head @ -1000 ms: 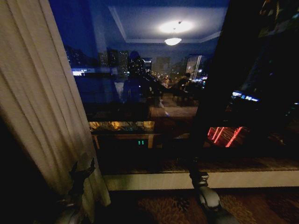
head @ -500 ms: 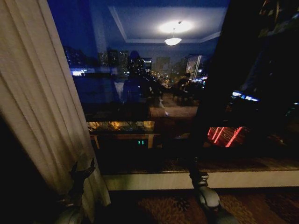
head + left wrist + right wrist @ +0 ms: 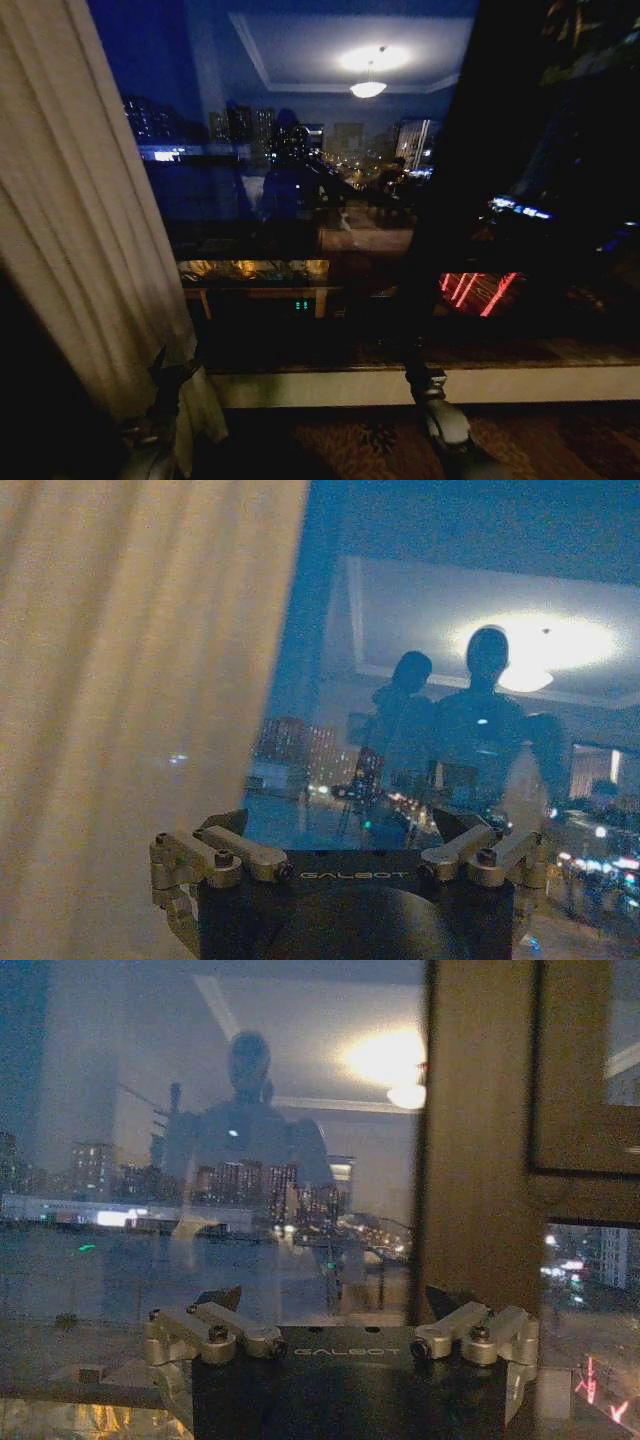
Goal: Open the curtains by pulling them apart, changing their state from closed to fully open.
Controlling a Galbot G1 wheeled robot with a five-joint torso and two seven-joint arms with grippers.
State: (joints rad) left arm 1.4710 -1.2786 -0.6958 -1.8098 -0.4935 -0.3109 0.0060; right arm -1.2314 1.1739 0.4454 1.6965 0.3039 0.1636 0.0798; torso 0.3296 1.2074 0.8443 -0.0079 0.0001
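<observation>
A: What takes up most of the head view?
B: The window glass (image 3: 330,200), dark with night outside, showing city lights and the mirrored ceiling lamp (image 3: 368,88). A dark vertical frame (image 3: 450,180) stands right of centre. Below runs the pale sill (image 3: 420,385), then the patterned carpet (image 3: 340,440).

A: Where are the curtains?
B: One sheer cream panel of the curtains (image 3: 70,230) hangs at the left of the view, gathered to the side, its pleats slanting down to a bunched lower end beside the sill. In the left wrist view the same fabric (image 3: 130,710) covers one side, with bare glass beside it.

A: And the left hand?
B: The left hand (image 3: 170,370) sits low at the curtain's lower edge, against the fabric. Its fingers (image 3: 225,852) appear spread in the wrist view with nothing seen between them; whether cloth is caught at the tips cannot be told.

A: The right hand?
B: The right hand (image 3: 425,380) points at the sill by the foot of the dark frame. Its fingers (image 3: 215,1330) stand apart, holding nothing, facing the glass (image 3: 220,1160).
</observation>
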